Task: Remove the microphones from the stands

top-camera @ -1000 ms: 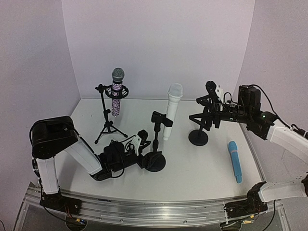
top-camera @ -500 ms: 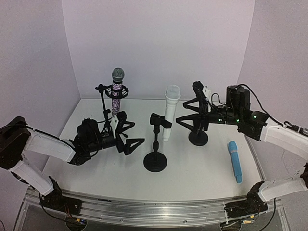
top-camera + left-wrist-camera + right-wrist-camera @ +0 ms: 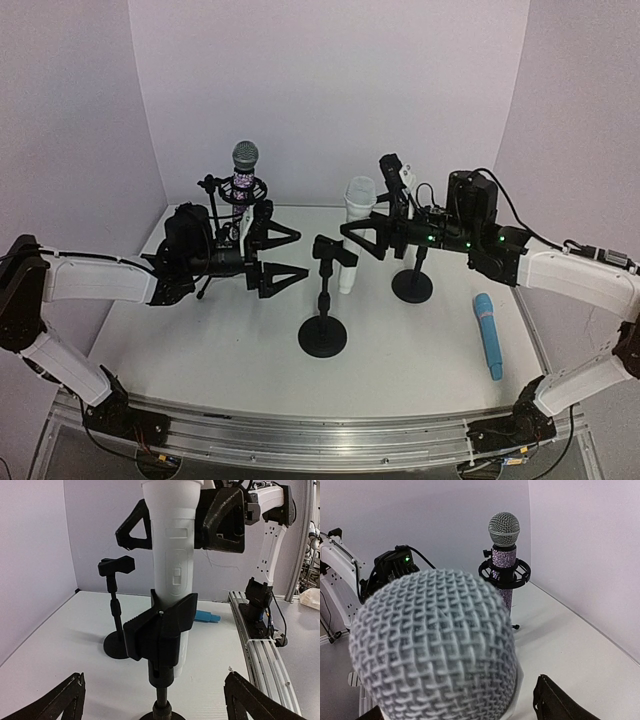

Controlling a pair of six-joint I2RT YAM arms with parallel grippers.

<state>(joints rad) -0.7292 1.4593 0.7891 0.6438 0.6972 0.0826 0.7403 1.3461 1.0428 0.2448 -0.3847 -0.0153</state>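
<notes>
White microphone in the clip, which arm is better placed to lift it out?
Right. The right gripper has its jaws either side of the white microphone; the left gripper sits open, short of the stand.

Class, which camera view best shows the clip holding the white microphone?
The left wrist view: the clip sits close and centred, cradling the white microphone. The top external view shows it small; the right wrist view shows the mesh head, not the clip.

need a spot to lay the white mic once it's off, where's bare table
Front left table, between near edge and black base. Also between that base and blue mic. Crowded around white mic, left claw and right claw near it.
</notes>
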